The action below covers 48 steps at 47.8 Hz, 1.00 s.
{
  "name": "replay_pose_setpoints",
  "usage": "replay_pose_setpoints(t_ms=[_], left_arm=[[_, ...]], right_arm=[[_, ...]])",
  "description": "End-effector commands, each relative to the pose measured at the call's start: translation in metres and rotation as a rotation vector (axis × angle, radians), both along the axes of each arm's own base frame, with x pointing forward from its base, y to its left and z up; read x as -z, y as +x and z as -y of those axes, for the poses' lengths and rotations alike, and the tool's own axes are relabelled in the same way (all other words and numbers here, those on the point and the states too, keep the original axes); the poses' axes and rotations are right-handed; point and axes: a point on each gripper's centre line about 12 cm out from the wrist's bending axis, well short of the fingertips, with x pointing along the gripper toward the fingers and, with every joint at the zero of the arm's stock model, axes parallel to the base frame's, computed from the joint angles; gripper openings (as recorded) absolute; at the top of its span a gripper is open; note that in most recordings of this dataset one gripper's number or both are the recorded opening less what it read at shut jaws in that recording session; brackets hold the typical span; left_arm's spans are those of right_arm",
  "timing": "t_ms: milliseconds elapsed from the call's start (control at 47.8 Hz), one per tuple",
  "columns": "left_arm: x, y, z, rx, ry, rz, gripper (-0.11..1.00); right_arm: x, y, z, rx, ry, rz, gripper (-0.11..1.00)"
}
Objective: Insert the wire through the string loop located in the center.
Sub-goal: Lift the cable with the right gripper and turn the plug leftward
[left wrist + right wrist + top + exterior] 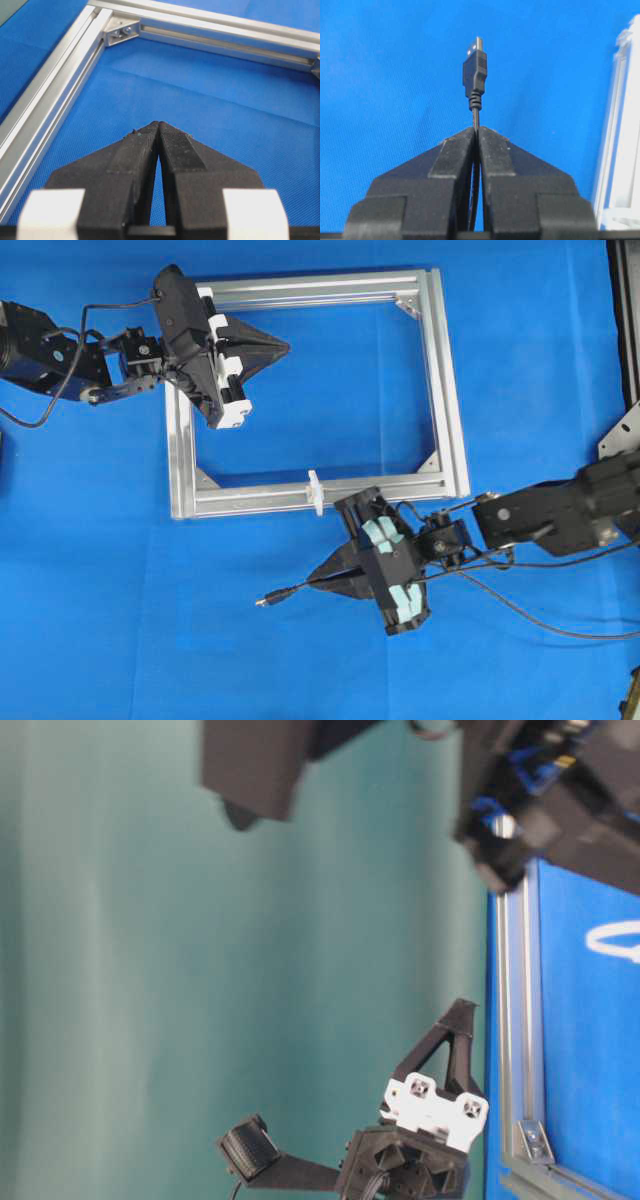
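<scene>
Blue desk (pixel 100 620) is holding everything: right fingers (pixel 318 583) are pinching the wire (pixel 285 592), not yet reaching the loop (pixel 314 491); left fingers (pixel 283 344) are clenched on nothing.

Black wire (pixel 290 590) lies below the frame rail, its tip a little left of white upright string loop (pixel 315 491).
</scene>
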Motion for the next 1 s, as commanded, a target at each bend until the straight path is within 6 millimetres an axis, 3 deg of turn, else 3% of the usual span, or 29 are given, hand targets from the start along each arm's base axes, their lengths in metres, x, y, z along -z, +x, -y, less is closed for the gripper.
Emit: replay_pose_setpoints(t_ms=[0,272,983], left_arm=[[-0.015,0.001,-0.001,-0.001,0.014,0.042,0.0],[-0.014,0.0,0.0,0.001,0.012,0.038,0.0],[-0.014,-0.002,0.0,0.001,0.012,0.036,0.0]], right_arm=[[-0.026,0.0,0.001,0.002,0.005,0.037,-0.02],[-0.036,-0.002,0.001,0.005,-0.001,0.033,-0.02],[-0.036,-0.002,0.001,0.004,0.0,0.036,-0.02]])
